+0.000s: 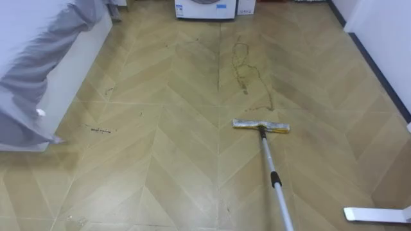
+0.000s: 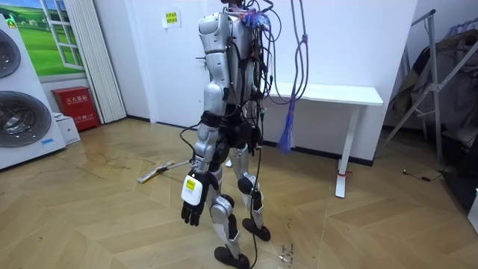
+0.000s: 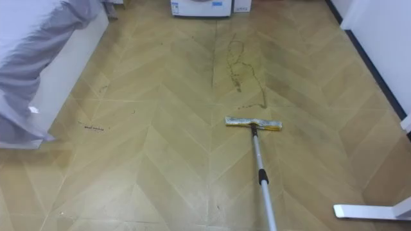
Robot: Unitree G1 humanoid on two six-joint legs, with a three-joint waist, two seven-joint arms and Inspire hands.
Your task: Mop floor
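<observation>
Mop (image 1: 268, 157) sits mid-stroke, I judge, just short of the stain (image 1: 243, 74) — next, push over it; left robot hand (image 2: 192, 211) hangs slack and empty — the right robot hand's state I cannot tell.

Eye views: bed (image 1: 72, 82) under a grey cover (image 1: 29, 90) at 9 o'clock. Washing machine (image 1: 205, 8) at 12. White table foot (image 1: 376, 213) at 4. Room view: white desk (image 2: 336, 94) at 3, red box (image 2: 77, 107) at 9.

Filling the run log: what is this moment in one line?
mop head flat on floor | near dirt trail | left robot hand hangs open
</observation>
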